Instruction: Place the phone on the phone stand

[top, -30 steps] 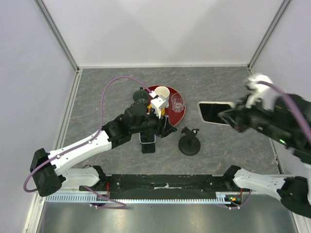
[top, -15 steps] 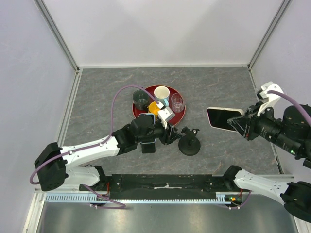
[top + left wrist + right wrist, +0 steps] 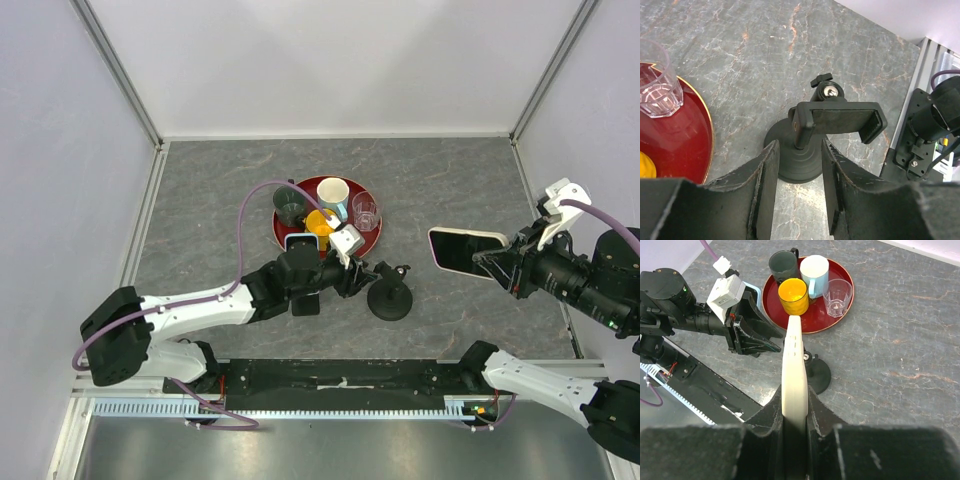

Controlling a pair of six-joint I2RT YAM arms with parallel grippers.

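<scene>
Well, the grey stone table (image 3: 450, 180) takes up most of what I can see from above, with the two arms reaching in from the 6 o'clock edge. The left arm (image 3: 190, 310) lies low across the table towards the middle, and the right arm (image 3: 590, 290) is folded up at the 3 o'clock side. A round red tray (image 3: 362, 243) sits a little towards 12 o'clock from the centre. It carries a dark mug (image 3: 290, 207) at its 9 o'clock, a white mug (image 3: 333, 191) at 12 o'clock, a clear glass (image 3: 366, 212) at 3 o'clock and an orange cup (image 3: 320, 221) near its middle. The phone (image 3: 462, 250), dark screen up in a pale case, is held off the table at about 2 o'clock from the phone stand (image 3: 389, 295), well apart from it. The right claw (image 3: 794, 401) is clamped on the phone's near end, a finger pressed on each flat face, so its own camera sees the phone edge-on. The black stand rests on its round base on bare table at about 5 o'clock from the tray, and its clamp bar lies crosswise with nothing in it. The left claw (image 3: 799, 150) is just beside the stand at its 10 o'clock, pointing at it. Its fingers (image 3: 765, 175) are parted and hold nothing, and its wrist camera sees the stand framed in the gap between them.
</scene>
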